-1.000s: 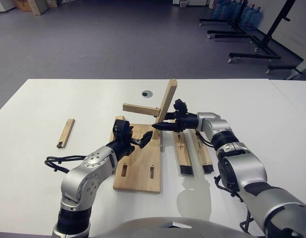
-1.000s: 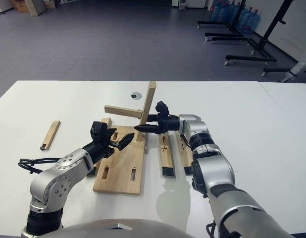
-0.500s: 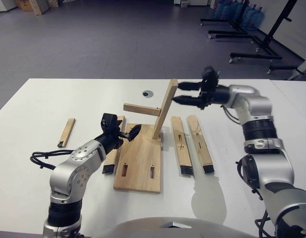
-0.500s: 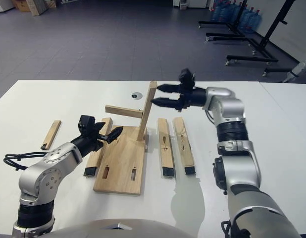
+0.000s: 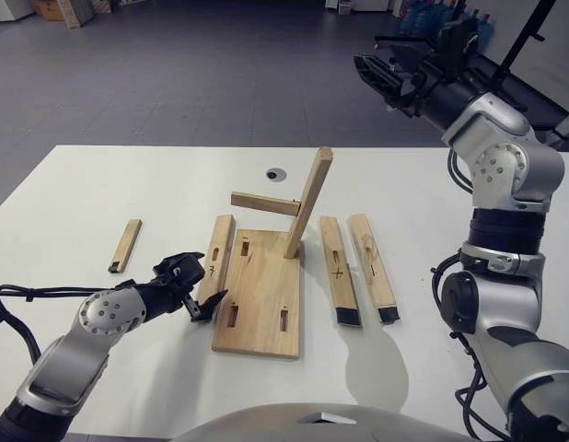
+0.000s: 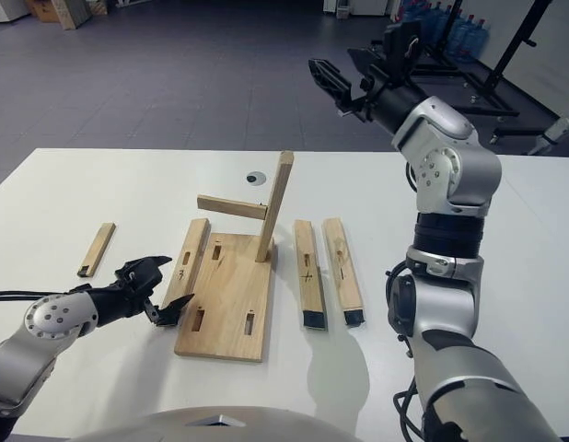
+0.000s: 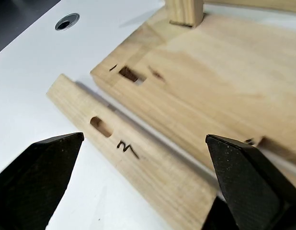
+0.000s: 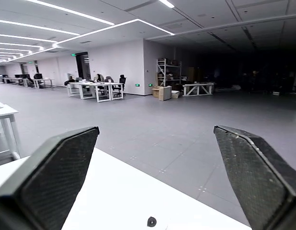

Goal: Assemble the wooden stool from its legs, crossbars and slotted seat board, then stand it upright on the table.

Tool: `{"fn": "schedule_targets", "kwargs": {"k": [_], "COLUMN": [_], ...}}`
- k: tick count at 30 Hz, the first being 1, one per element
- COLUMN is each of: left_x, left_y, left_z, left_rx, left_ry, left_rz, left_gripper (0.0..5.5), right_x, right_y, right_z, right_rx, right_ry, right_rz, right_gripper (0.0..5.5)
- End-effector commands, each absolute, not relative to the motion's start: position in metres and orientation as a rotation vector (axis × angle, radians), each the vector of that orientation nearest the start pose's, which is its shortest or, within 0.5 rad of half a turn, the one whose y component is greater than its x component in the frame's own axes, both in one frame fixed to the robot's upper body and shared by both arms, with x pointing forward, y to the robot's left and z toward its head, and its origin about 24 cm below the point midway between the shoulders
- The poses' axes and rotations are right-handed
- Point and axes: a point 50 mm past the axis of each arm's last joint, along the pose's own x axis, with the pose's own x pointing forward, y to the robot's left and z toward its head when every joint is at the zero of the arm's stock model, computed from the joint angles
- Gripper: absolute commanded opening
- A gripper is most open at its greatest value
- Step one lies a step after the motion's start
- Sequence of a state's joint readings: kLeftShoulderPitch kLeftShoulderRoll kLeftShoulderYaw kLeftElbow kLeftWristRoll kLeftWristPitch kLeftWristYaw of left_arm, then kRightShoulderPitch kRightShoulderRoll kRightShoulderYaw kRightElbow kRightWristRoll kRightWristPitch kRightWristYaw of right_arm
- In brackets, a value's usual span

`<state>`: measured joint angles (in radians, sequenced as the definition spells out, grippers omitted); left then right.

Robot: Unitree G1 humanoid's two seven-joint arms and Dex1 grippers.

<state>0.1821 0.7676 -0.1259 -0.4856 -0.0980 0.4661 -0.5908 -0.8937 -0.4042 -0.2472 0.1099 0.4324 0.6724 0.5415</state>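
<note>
white table (image 5: pixel 82 184), slotted seat board (image 5: pixel 261 308) flat, leg (image 5: pixel 217 253) on its left, two legs (image 5: pixel 338 272) right, crossbar (image 5: pixel 124 245) apart

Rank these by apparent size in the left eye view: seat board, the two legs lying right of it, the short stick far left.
1. seat board
2. inner leg and outer leg: alike, unranked
3. short stick

The seat board (image 5: pixel 257 304) is showing pale wood with dark slots. The legs (image 5: pixel 336 267) at its three o'clock are carrying black tips. The tabletop (image 5: pixel 73 203) is gleaming white. The left pincer (image 7: pixel 145 139) and right pincer (image 8: pixel 156 129) are showing black.
</note>
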Motion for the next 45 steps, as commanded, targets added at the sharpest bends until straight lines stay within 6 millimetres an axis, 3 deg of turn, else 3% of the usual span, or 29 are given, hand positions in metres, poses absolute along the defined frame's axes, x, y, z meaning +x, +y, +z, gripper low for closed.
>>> {"fn": "schedule_targets", "kwargs": {"k": [1,9,13,16,17,20,22,25,29,33,37,45], "left_x": [0.203,0.205,0.223,0.235,0.239,0.242,0.237,0.229,0.217,0.217,0.22,0.223], "left_y": [0.189,0.155,0.174,0.197,0.206,0.227,0.231,0.231,0.223,0.212,0.207,0.208], "left_z": [0.069,0.057,0.061,0.067,0.071,0.092,0.107,0.121,0.12,0.114,0.114,0.113], "left_rx": [0.629,0.596,0.617,0.638,0.645,0.43,0.315,0.189,0.099,0.078,0.086,0.092], "left_ry": [0.379,0.344,0.36,0.376,0.375,0.348,0.284,0.212,0.231,0.264,0.268,0.268], "left_rz": [-0.717,-0.722,-0.57,-0.443,-0.396,-0.258,-0.225,-0.17,-0.143,-0.165,-0.187,-0.183], "left_gripper": [4.68,4.68,4.68,4.68,4.68,4.68,4.68,4.68,4.68,4.68,4.68,4.68], "right_x": [0.348,0.347,0.337,0.308,0.295,0.259,0.238,0.215,0.192,0.188,0.192,0.192], "right_y": [-0.182,-0.189,-0.217,-0.241,-0.245,-0.233,-0.215,-0.198,-0.192,-0.189,-0.187,-0.185], "right_z": [0.276,0.273,0.268,0.241,0.223,0.161,0.133,0.116,0.089,0.056,0.037,0.039], "right_rx": [0.102,0.054,0.058,0.041,0.059,0.116,0.145,0.182,0.158,0.055,-0.018,-0.061], "right_ry": [-0.24,-0.228,-0.152,0.004,0.081,0.309,0.422,0.519,0.632,0.713,0.725,0.695], "right_rz": [0.555,0.448,0.272,0.184,0.155,0.11,0.124,0.123,0.079,0.033,0.034,0.081], "right_gripper": [4.41,4.41,4.41,4.41,4.41,4.41,4.41,4.41,4.41,4.41,4.41,2.89]}}
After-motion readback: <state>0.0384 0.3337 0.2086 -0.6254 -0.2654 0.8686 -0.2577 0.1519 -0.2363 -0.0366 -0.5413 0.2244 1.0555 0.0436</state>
